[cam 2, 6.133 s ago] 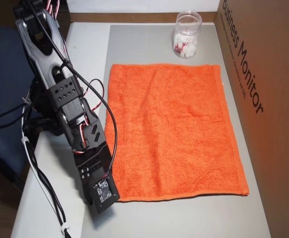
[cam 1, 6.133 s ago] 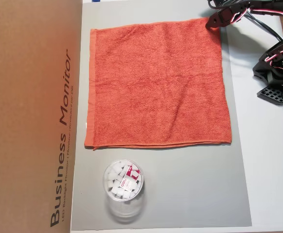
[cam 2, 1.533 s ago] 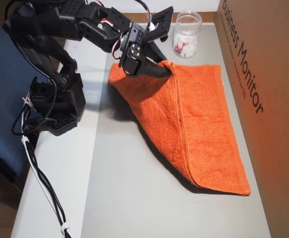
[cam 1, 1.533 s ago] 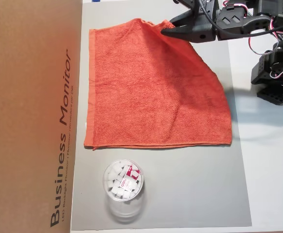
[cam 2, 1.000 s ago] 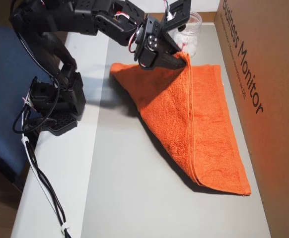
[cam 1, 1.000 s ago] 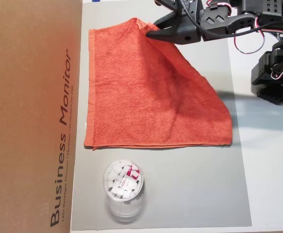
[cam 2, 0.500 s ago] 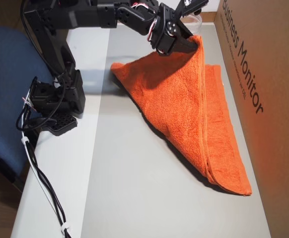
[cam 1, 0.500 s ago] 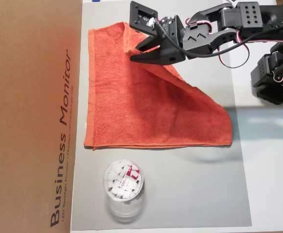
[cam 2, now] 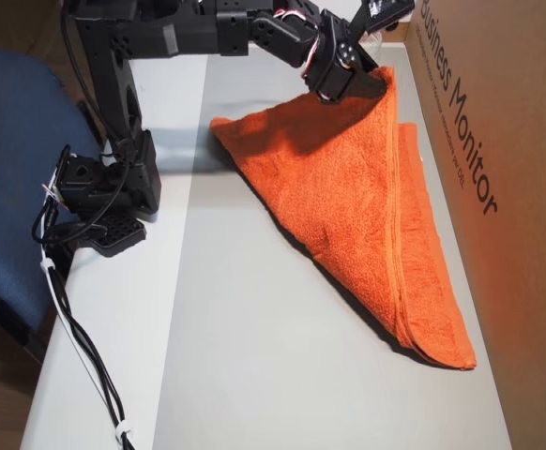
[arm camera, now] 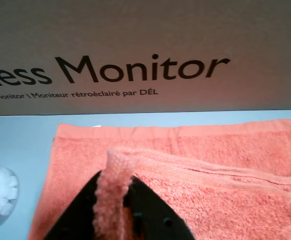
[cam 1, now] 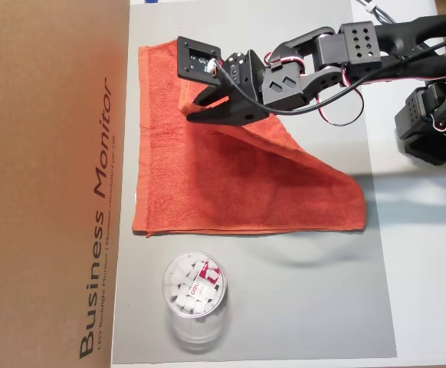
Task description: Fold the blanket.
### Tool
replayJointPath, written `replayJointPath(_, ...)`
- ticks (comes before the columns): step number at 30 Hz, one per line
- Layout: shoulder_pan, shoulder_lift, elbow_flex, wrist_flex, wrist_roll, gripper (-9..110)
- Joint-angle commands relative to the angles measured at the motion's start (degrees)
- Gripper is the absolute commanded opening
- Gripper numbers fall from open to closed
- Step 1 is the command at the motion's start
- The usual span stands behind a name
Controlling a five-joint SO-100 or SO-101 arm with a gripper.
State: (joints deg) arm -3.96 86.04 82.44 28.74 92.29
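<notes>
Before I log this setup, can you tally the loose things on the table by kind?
Towel: 1, orange-red, a corner pinched in the gripper
Clear jar: 1
Cardboard box: 1
Total: 3

**Corner lifted over the blanket, box alongside**

In an overhead view the blanket (cam 1: 208, 184) lies on the mat (cam 1: 300, 307), the cardboard box (cam 1: 47, 184) along its left edge. The gripper (cam 1: 196, 107) holds 1 corner up over the blanket's upper part. The jar (cam 1: 195, 295) stands below the blanket, apart from it.
</notes>
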Motion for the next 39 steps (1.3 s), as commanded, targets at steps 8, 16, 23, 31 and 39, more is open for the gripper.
replayJointPath(8, -4.7, -7.6, -8.6, -10.6, -1.0, 0)
replayJointPath(16, -7.1, -12.1, -8.6, -17.8, -8.9, 0)
replayJointPath(23, -8.7, -15.8, -12.2, -20.8, -9.1, 0)
replayJointPath(31, -9.0, -22.3, -21.0, -20.8, -9.1, 0)
replayJointPath(39, -9.8, -27.2, -24.3, -20.8, -9.1, 0)
